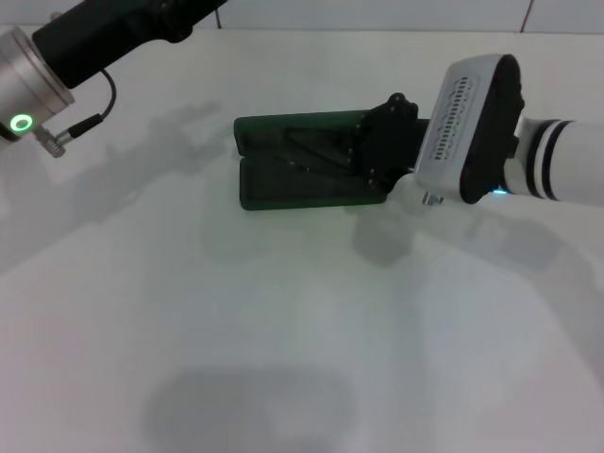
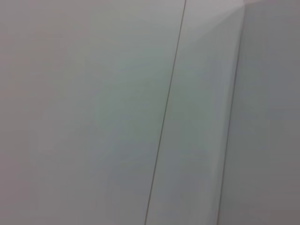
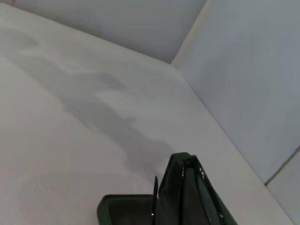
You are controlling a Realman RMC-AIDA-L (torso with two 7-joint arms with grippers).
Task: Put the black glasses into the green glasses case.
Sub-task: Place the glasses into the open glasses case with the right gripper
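Note:
The green glasses case (image 1: pixel 283 189) lies open on the white table at centre back, its two halves side by side. The black glasses (image 1: pixel 316 143) show as thin dark lines above both halves of the case. My right gripper (image 1: pixel 380 151) is down over the case's right end, at the glasses' right end. In the right wrist view the case (image 3: pixel 187 197) shows close up, with a thin black part of the glasses (image 3: pixel 154 199) standing beside its green wall. My left arm (image 1: pixel 57 57) is parked at the top left, its gripper out of view.
The white table (image 1: pixel 283 330) spreads in front of the case, with shadows on it. A white wall with a panel seam (image 2: pixel 164 122) fills the left wrist view. The table's back edge (image 1: pixel 311 30) runs just behind the case.

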